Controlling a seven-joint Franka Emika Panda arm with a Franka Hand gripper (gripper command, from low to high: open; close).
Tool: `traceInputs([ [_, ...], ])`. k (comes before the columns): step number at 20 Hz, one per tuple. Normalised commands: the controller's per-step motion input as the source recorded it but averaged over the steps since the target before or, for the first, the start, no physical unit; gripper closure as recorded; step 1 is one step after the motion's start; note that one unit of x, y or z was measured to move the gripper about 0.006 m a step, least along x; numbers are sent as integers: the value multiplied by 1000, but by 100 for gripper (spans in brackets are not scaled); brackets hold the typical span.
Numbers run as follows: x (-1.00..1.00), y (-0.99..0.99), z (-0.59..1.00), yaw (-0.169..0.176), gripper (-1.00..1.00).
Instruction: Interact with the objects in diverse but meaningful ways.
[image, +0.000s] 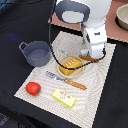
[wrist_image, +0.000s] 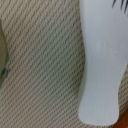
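Across the centre of the exterior view lay a striped placemat (image: 95, 95) on a dark table (image: 15, 75). Items on it: grey-blue pot (image: 38, 53) at middle left; golden bread loaf (image: 73, 63) in a grey pan (image: 66, 69) at centre; knife (image: 66, 80) with a brown handle just below the pan; red tomato (image: 33, 88) at lower left; yellow butter block (image: 64, 98) at lower centre. White robot arm (image: 87, 20) descended from the top — its gripper (image: 90, 54) sat just right of the pan, wide open. Wrist view showed a white flat piece (wrist_image: 104, 65) over the striped weave, its identity unclear.
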Motion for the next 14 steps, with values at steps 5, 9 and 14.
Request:
traceInputs([
  [5,110,155,-199,0,100],
  [9,126,186,-216,0,100],
  [14,161,206,-204,0,100],
])
